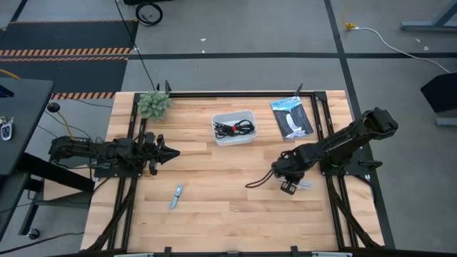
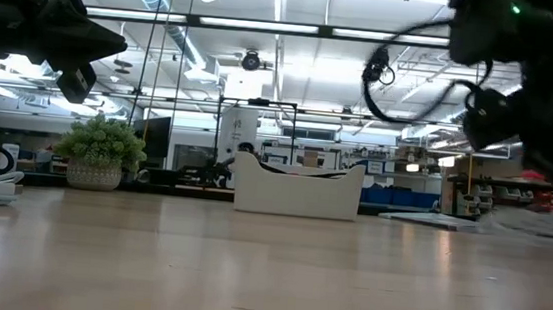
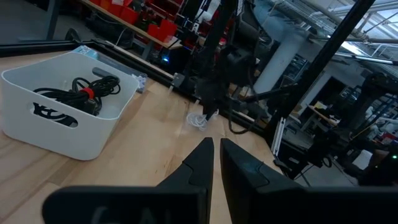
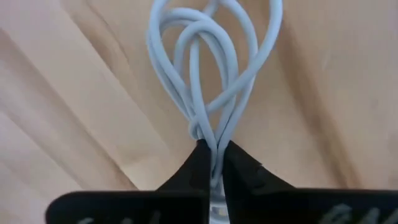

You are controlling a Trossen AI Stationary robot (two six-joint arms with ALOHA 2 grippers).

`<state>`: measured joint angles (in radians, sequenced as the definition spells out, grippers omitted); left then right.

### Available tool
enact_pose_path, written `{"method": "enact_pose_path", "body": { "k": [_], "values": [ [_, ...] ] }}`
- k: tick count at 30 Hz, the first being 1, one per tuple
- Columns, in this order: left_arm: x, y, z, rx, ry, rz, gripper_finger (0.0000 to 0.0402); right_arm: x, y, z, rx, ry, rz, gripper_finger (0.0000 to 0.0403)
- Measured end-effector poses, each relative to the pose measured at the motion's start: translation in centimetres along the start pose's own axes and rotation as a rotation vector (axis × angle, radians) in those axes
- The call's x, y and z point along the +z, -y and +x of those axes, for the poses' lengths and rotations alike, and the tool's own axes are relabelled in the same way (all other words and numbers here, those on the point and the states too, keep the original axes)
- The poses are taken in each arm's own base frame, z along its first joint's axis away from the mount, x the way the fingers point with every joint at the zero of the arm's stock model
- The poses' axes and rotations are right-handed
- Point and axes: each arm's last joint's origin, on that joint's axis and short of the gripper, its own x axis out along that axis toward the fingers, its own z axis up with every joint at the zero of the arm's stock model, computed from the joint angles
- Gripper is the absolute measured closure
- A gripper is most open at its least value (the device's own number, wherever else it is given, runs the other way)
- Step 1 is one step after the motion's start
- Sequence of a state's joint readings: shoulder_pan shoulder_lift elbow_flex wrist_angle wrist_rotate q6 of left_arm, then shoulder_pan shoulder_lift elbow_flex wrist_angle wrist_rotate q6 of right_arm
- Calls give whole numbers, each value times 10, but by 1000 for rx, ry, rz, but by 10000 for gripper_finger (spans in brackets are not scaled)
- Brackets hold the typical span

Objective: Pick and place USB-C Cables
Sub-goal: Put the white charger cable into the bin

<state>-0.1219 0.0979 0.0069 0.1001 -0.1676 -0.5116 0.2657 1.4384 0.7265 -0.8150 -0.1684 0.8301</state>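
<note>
High view: 2 black cables (image 1: 234,128) in tray (image 1: 248,138); right end effector (image 1: 289,184) pinches 1 white cable (image 1: 303,185).

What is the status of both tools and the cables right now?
Right tool shut on white USB-C cable, at table's right side. Left tool shut, empty, waiting left. Black cables in white tray. Path clear.

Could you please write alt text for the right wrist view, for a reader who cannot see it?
The right end effector is shut on a coiled white USB-C cable, pinching its gathered strands between two dark fingertips. The cable's loops fan out beyond the fingers over the light wooden table.
</note>
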Motion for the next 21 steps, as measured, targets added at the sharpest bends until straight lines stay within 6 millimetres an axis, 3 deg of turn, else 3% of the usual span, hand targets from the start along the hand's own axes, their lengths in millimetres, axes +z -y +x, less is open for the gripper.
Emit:
{"method": "enact_pose_path", "body": {
  "k": [6,11,14,21],
  "values": [
    [0,0,0,0,-1,0,365,22,-17,-33,-37,223,-84,375],
    [0,0,0,-1,0,0,365,42,-25,-66,-185,485,-165,375],
    [0,0,0,0,0,0,365,56,-24,-87,-269,608,-187,373],
    [0,0,0,-1,0,0,365,90,-11,-120,-280,763,-228,372]
  ]
}}
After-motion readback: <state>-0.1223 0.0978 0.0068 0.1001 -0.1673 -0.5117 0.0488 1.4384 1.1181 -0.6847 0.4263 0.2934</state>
